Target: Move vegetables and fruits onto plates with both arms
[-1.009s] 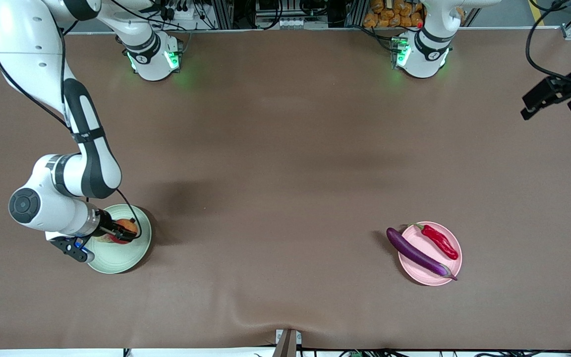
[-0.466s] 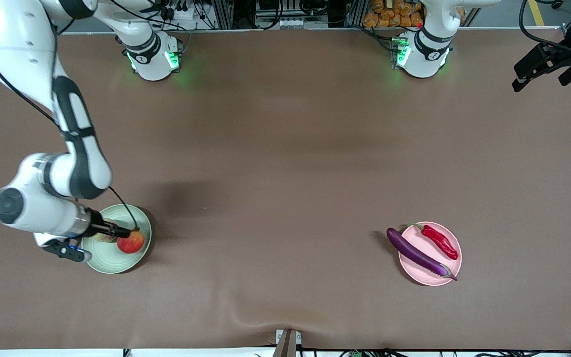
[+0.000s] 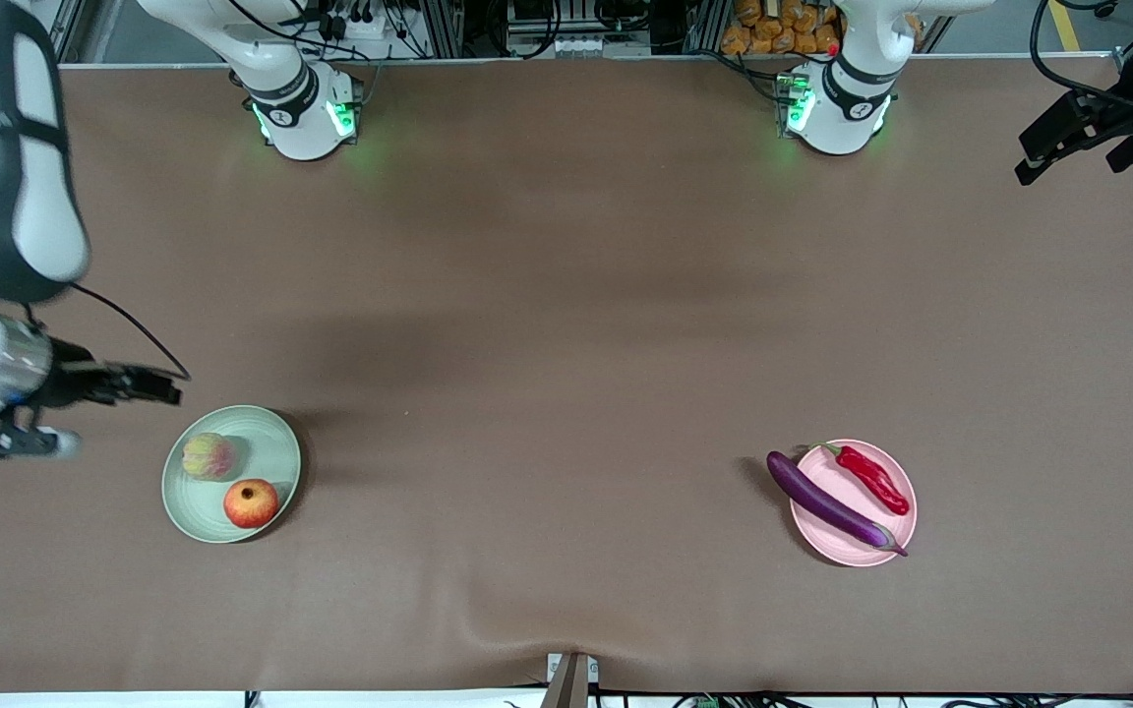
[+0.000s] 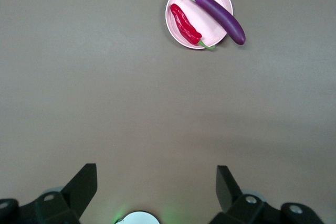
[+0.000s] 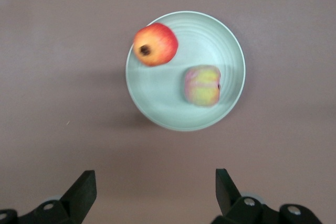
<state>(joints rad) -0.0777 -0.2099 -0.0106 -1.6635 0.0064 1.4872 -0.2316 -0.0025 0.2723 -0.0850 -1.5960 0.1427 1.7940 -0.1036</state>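
Note:
On the pale green plate [image 3: 276, 447] [image 5: 157, 103] lie a round red fruit [image 3: 251, 502] [image 5: 155, 44] and a ribbed yellowish-pink fruit [image 3: 208, 456] [image 5: 202, 85]. The pale pink plate [image 3: 842, 472] [image 4: 215, 3] carries a red chili pepper [image 3: 873, 479] [image 4: 185, 23] and a purple eggplant [image 3: 824, 501] [image 4: 216, 13] whose ends overhang the rim. My right gripper [image 3: 165, 388] [image 5: 155, 192] hangs open and empty above the table beside the green plate. High over the table edge at the left arm's end, my left gripper [image 3: 1039, 152] [image 4: 156, 190] is open and empty.
Both arm bases [image 3: 303, 113] [image 3: 837, 103] stand along the table edge farthest from the front camera. A small bracket [image 3: 571, 678] juts from the nearest edge. The brown table [image 3: 566, 324] stretches bare between the two plates.
My right gripper opened, let the red fruit go onto the green plate, then rose and drew back off the plate. My left gripper stayed high near its end.

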